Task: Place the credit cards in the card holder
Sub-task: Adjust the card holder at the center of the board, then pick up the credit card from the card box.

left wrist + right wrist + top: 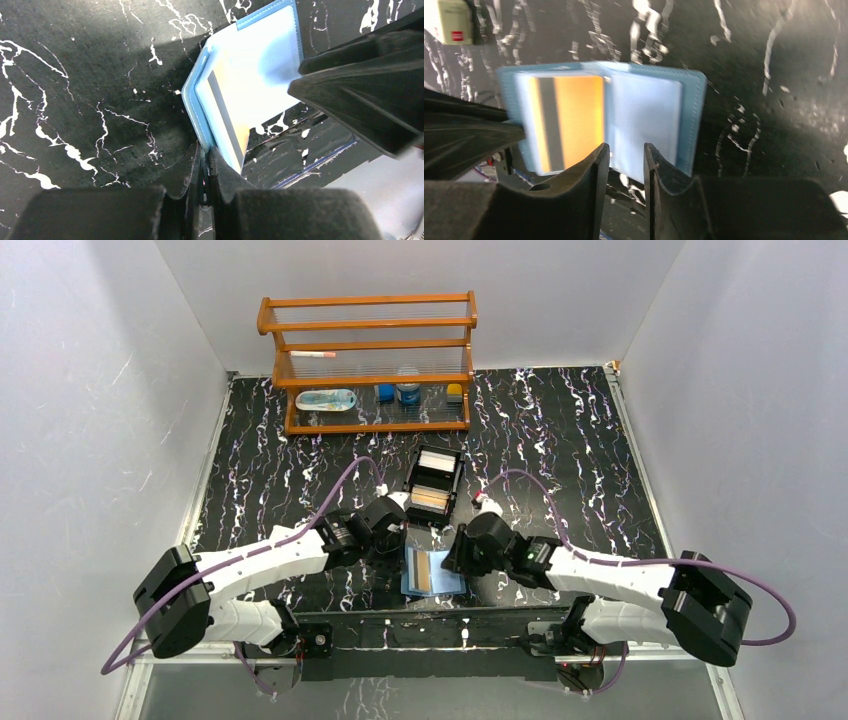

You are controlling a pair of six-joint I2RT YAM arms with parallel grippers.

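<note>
Down at the near edge of the black marbled table (570, 450), between the two arms, the blue card holder (448, 578) lies opened out like a book. One orange credit card (571, 115) with a dark stripe down its length sits behind the clear pocket of the left page. The right page shows only pale blue plastic.

The left gripper (205, 156) reaches in from the left. Its jaws are pressed together on the holder's outer blue edge, and the left page is tipped up off the table in that wrist view. The right gripper (623, 157) comes in from the other side. Its two fingers stand a narrow gap apart at the holder's near edge, about where the two pages meet. I can't see anything pinched between them. From the left wrist camera, one dark right finger (360, 90) reaches over the pale page, though I cannot tell whether it touches.

Behind the holder is a black two-compartment box (461, 480). A stack of white credit cards (437, 460) fills its far compartment and a tan stack (430, 500) fills the near one. A small cream cable connector with a red mark (454, 22), on the right arm, shows just to the right of the box. Against the back wall stands a wooden rack (370, 343) with a few small items on its shelves.
</note>
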